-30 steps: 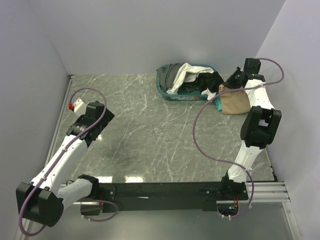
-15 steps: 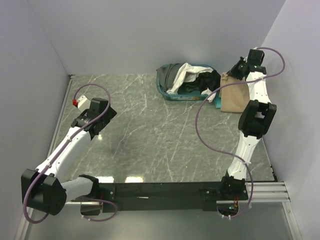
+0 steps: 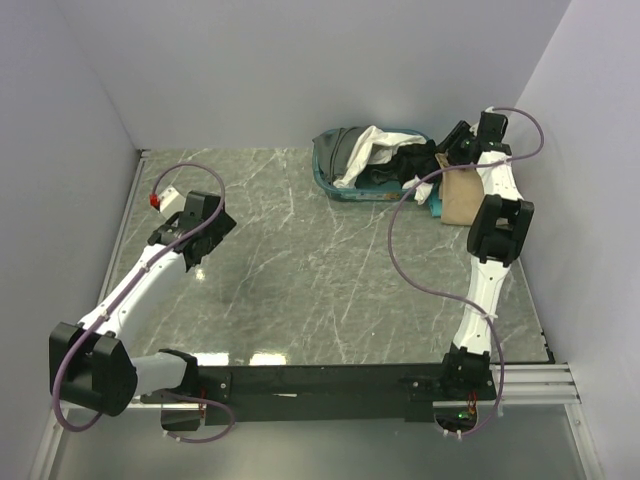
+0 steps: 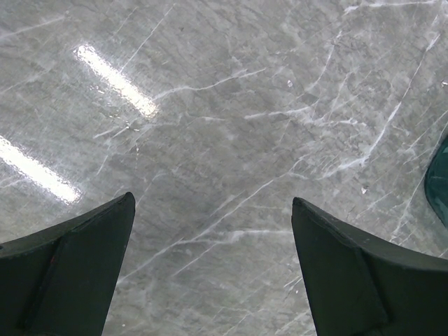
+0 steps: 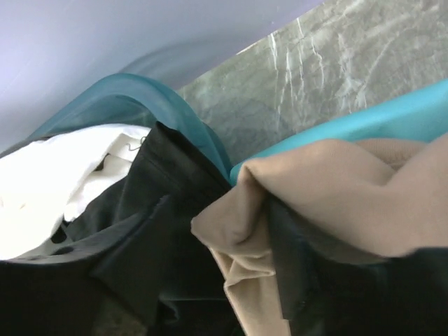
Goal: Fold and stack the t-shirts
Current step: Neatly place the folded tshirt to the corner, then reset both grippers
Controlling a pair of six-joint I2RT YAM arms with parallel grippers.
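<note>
The tan t-shirt [image 3: 462, 198] lies folded at the back right on a teal t-shirt [image 3: 436, 207], just right of the teal basket [image 3: 326, 172]. A white t-shirt [image 3: 368, 148] and a black t-shirt [image 3: 416, 162] spill out of that basket. My right gripper [image 3: 452, 150] hovers over the basket's right end. In the right wrist view a tan fold [image 5: 241, 231] hangs loose between its dark fingers, which stand apart; the black cloth [image 5: 150, 231] lies just behind. My left gripper [image 3: 190, 228] is open over bare table at the left, nothing between its fingers [image 4: 66, 273].
The marble tabletop [image 3: 320, 270] stretches between the two arms. Walls close the back and both sides. The right arm's purple cable [image 3: 400, 240] loops over the table's right half. A corner of the basket [image 4: 441, 182] shows at the right edge of the left wrist view.
My right gripper swung left toward the basket and its jaws parted; the tan shirt, lifted half a second ago, has sagged back down. The left arm reached slightly farther up the table.
</note>
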